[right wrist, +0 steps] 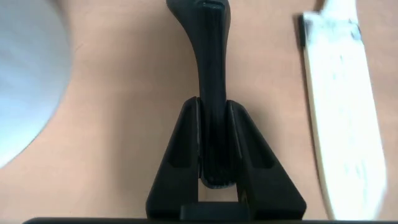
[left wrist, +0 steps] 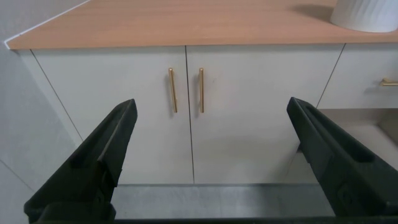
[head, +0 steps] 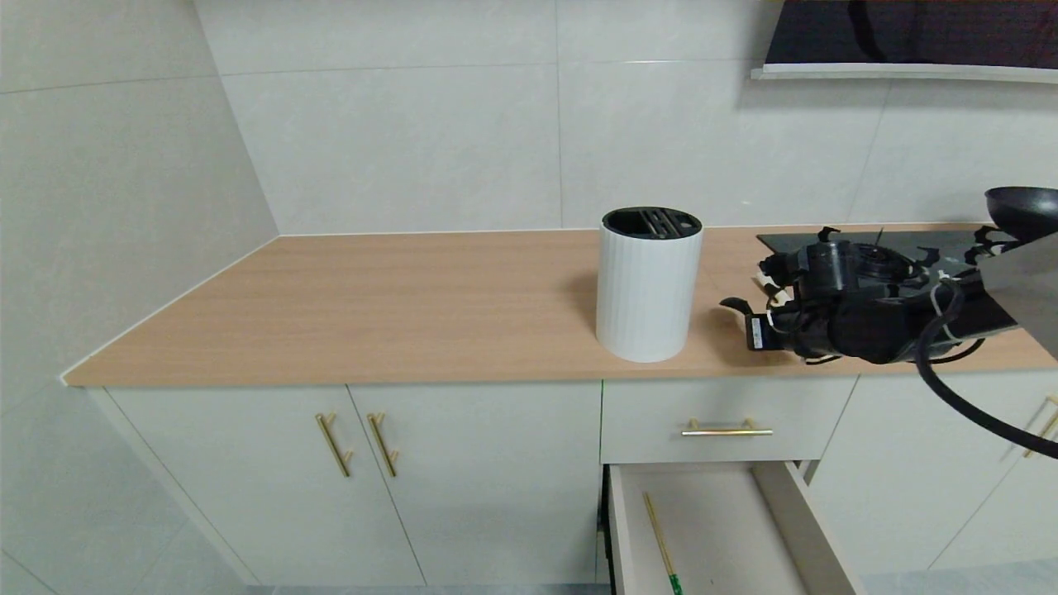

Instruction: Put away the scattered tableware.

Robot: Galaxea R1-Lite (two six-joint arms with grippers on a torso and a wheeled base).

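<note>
The right gripper [right wrist: 211, 106] is clamped on a black handle [right wrist: 208, 37] low over the counter [head: 413, 306], beside a white blade [right wrist: 339, 106]. The handle is best lifted level, then lowered into the open drawer. One chopstick [head: 659, 537] lies in the open drawer [head: 727, 521]. The left gripper [left wrist: 210, 106] is spread wide and empty.

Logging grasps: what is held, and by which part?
The right gripper is shut on a black handle, its curved end sticking out; the left gripper is open, empty.
</note>
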